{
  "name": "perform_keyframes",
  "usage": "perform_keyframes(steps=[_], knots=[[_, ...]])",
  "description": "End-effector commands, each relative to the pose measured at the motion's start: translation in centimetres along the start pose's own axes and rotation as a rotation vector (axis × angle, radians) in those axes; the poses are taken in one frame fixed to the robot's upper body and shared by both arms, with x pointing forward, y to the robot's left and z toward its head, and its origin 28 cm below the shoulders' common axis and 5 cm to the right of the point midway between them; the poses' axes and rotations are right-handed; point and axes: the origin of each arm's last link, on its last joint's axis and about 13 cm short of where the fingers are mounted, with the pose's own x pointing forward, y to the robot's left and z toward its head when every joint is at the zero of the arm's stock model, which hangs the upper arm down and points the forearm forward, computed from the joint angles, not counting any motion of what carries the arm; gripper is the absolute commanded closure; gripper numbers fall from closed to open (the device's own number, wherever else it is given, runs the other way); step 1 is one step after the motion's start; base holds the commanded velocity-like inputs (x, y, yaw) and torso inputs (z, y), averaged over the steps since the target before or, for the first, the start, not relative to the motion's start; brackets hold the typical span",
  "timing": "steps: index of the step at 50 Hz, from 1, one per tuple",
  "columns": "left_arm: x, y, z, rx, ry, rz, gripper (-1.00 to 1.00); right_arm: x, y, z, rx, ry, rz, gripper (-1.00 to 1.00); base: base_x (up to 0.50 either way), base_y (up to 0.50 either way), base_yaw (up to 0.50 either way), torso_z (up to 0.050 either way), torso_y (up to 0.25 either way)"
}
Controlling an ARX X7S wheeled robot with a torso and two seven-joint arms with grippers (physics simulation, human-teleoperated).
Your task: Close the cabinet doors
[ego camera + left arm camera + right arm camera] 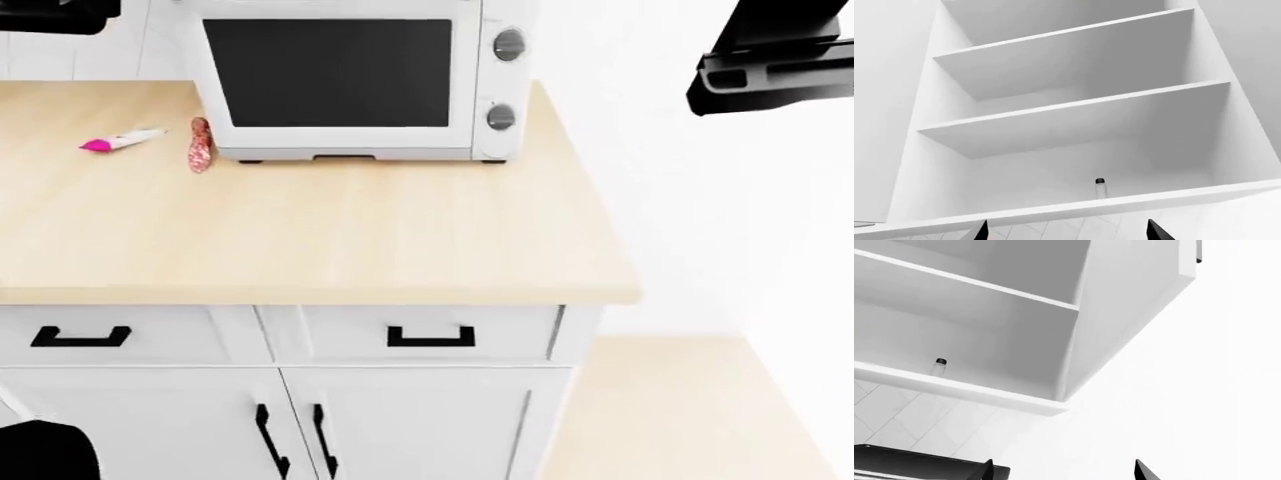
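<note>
The wall cabinet (1074, 115) stands open, its white shelves showing in both wrist views. Its left door (884, 100) is swung out beside the shelves. The right door (1134, 305) also hangs open, with a dark handle (1198, 252) at its far edge. My left gripper (1067, 232) is open and empty, below the cabinet's bottom shelf and facing its interior. My right gripper (1065, 471) is open and empty, below the cabinet's right corner and apart from the door. Both arms are raised to the head view's top corners, the left arm (54, 15) and the right arm (774, 55).
A small clear bottle (1101, 188) with a dark cap stands on the bottom shelf. Below are a wooden counter (334, 230), a white microwave (354, 80), a pink tube (120, 141) and a reddish sausage-shaped item (200, 145). The lower cabinet doors (294, 430) are shut.
</note>
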Motion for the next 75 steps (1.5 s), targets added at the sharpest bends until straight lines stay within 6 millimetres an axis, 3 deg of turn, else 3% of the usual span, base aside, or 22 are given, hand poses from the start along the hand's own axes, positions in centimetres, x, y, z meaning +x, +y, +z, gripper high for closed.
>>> perform_keyframes(steps=[1,40,64,75], knots=[[0.0,0.1,0.2,0.002,-0.007,0.003,-1.00,0.0,0.0,0.0,0.007,0.003,0.007,-1.00,0.50,0.00,0.00,0.000,0.000],[0.0,0.1,0.2,0.006,-0.009,0.007,-1.00,0.0,0.0,0.0,0.004,-0.003,0.006,-1.00,0.50,0.00,0.00,0.000,0.001],[-0.5,-0.9,-1.4,-0.007,0.062,-0.039,-1.00,-0.4,-0.5,-0.5,-0.026,0.037,-0.038,-1.00,0.00,0.00,0.00,0.000,0.000],[-0.4,-0.9,-1.1,-0.014,0.059,-0.046,-1.00,0.1,-2.4,0.1,0.007,0.123,-0.131,-1.00,0.00,0.00,0.00,0.000,0.000]])
